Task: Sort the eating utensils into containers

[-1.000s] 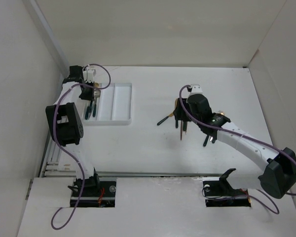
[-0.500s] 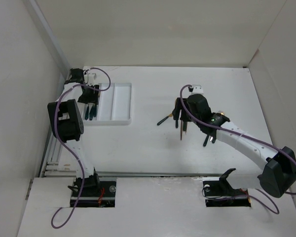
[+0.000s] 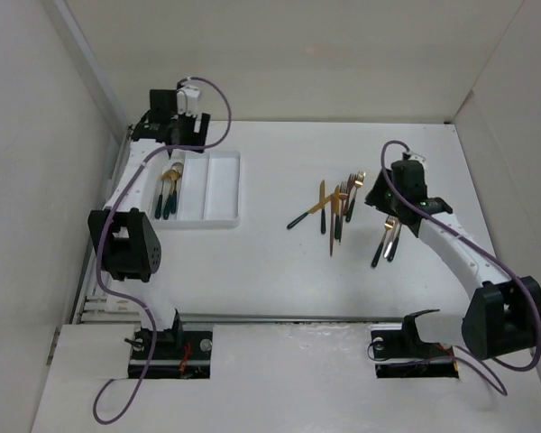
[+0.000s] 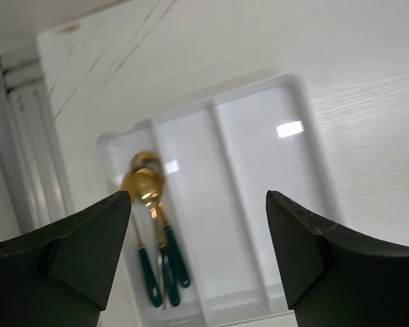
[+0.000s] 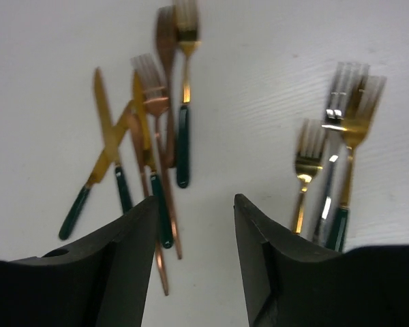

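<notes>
- The left arm (image 3: 131, 176) reaches over the far end of the shallow white rectangular plastic tray (image 3: 224, 185) (image 4: 259, 170). Its jaws stand wide apart with nothing between them.
- Three gold-bowled spoons with dark green handles (image 3: 169, 191) (image 4: 155, 238) lie side by side in the tray's leftmost compartment, the one nearest the side wall. Their bowls point to the far end.
- The middle and right compartments show only bare white plastic.
- The right arm (image 3: 442, 239) is above the white worktop (image 3: 270, 262). Its jaws are apart and grip nothing.
- In the right wrist view, a loose crossed heap of gold knives and forks with dark green handles (image 3: 332, 209) (image 5: 153, 150) lies on the worktop to the left of the jaws.
- A small bunch of gold forks (image 3: 387, 242) (image 5: 337, 170) lies just to their right, well apart from the tray.
</notes>
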Action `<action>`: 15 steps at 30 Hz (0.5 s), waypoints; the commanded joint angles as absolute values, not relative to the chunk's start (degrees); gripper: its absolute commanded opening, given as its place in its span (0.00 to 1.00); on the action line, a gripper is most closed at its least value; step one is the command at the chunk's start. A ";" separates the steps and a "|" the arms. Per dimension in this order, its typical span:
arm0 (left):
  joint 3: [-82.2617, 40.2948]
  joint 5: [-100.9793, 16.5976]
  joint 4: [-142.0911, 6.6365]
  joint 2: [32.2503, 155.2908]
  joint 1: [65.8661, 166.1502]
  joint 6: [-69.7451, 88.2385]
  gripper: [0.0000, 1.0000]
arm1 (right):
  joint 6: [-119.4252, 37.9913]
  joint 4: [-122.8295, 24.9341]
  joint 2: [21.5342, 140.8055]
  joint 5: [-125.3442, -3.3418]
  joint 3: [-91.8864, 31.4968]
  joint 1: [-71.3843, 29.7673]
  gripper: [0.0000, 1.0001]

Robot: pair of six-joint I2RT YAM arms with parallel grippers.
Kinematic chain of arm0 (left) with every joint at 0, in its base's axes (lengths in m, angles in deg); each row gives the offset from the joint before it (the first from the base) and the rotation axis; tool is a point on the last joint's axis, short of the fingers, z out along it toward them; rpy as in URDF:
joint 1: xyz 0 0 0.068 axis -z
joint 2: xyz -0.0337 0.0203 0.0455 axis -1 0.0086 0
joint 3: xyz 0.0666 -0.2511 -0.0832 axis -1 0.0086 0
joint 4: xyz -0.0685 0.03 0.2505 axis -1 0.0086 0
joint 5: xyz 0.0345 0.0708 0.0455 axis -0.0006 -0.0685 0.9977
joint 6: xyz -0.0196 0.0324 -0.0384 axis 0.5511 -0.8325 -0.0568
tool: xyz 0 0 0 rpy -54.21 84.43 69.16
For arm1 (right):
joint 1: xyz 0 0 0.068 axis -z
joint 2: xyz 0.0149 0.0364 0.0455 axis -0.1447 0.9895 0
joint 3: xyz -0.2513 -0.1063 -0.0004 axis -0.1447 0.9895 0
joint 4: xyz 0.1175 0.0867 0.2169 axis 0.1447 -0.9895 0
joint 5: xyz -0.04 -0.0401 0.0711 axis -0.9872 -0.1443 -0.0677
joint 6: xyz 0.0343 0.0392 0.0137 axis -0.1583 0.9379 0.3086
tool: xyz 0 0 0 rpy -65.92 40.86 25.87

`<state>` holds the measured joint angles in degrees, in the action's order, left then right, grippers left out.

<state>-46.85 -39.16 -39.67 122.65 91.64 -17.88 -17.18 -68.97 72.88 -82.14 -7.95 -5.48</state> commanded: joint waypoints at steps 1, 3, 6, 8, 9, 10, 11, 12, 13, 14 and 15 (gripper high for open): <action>-49.18 -38.76 -38.39 121.54 99.77 -17.28 0.78 | -17.38 -71.12 71.54 -75.95 -4.50 2.32 0.52; -49.19 -39.38 -38.38 123.12 105.29 -17.27 0.75 | -18.44 -71.12 71.54 -73.32 -3.78 5.32 0.47; -49.19 -39.38 -38.38 124.97 111.20 -18.41 0.70 | -20.01 -71.64 72.94 -71.64 -2.29 9.71 0.37; -49.97 -39.38 -37.15 128.22 116.82 -19.82 0.70 | -20.54 -71.64 73.83 -70.31 -1.76 10.96 0.37; -50.59 -39.38 -35.84 129.71 118.50 -20.52 0.69 | -20.55 -71.64 74.53 -69.79 -1.24 11.65 0.37; -51.37 -40.51 -34.96 132.85 119.99 -20.53 0.66 | -20.55 -71.64 75.05 -69.79 -1.23 11.66 0.37; -52.08 -41.48 -34.25 134.45 122.62 -21.05 0.66 | -20.55 -71.64 75.06 -70.48 -1.23 12.18 0.42; -53.39 -42.53 -33.03 135.77 123.69 -21.05 0.66 | -20.03 -71.64 75.06 -70.49 -1.23 12.19 0.44; -53.40 -43.94 -33.02 137.00 124.74 -21.58 0.66 | -20.02 -71.64 75.06 -71.19 -1.23 12.79 0.44; -53.93 -46.47 -32.49 139.02 126.49 -21.58 0.66 | -20.02 -72.17 75.06 -71.19 -1.23 12.80 0.45; -53.93 -47.37 -32.49 139.73 127.38 -21.58 0.66 | -19.50 -72.17 75.06 -71.19 -1.23 13.32 0.45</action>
